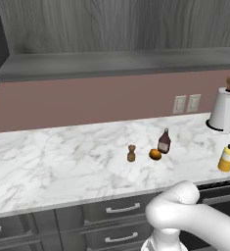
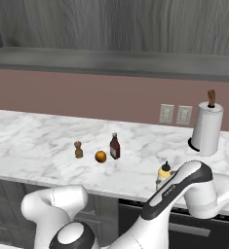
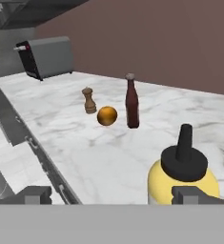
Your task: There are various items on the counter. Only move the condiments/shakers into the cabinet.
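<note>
Hand view: yellow squeeze bottle (image 3: 182, 178) close in front, dark pointed cap up, standing upright on the counter (image 3: 108, 152) near its front edge. Gripper (image 3: 116, 194) spread wide, holding nothing; one fingertip sits in front of the bottle's body, the other well off to the side, so the bottle is not centred between them yet.

Taking the bottle as landmark: sauce bottle (image 3: 131, 101), orange fruit (image 3: 106, 116) and wooden shaker (image 3: 89, 100) stand in a loose row further along the counter, well apart from it. Fruit sits just beside the sauce bottle. Toaster (image 3: 46, 57) far beyond them. Paper towel roll (image 1: 223, 109) behind the bottle, toward the wall.

Cabinet (image 1: 116, 63) hangs above the counter, its shelf ledge high over the bottle.

Judgement: step in hand is the approach to the yellow bottle.
- Shift the hand sideways until the body lies midway between the fingers.
- Close on the round body below the cap, not on the cap.
- Lift straight up before heading for the ledge.
- Leave the fruit alone.
</note>
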Controlling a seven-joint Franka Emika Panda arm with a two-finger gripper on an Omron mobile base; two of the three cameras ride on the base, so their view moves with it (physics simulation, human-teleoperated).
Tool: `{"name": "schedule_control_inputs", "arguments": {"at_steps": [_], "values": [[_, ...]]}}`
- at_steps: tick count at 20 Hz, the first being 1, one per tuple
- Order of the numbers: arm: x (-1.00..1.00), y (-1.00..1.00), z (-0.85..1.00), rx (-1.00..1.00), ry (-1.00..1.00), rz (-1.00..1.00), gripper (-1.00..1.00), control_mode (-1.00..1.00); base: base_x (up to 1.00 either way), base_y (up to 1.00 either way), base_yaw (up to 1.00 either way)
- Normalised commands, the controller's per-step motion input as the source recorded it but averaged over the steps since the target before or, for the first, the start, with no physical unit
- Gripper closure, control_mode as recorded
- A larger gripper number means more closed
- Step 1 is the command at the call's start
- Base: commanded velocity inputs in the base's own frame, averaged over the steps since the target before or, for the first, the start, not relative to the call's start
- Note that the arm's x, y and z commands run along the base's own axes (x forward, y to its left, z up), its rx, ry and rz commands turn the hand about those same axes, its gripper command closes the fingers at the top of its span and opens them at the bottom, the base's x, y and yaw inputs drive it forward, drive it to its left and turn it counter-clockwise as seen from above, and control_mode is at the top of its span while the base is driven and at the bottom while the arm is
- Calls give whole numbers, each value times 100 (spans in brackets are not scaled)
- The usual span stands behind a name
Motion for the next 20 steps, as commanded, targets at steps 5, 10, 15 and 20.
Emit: {"name": "schedule_control_inputs", "arguments": {"at_steps": [5,10,15,20], "values": [[20,0,-16,0,1,0,-100,-100,0,0,0],[15,0,-15,0,1,0,-100,-100,0,0,0],[22,0,-8,0,0,0,-100,-100,0,0,0],[19,-6,-4,0,0,0,-100,-100,0,0,0]]}}
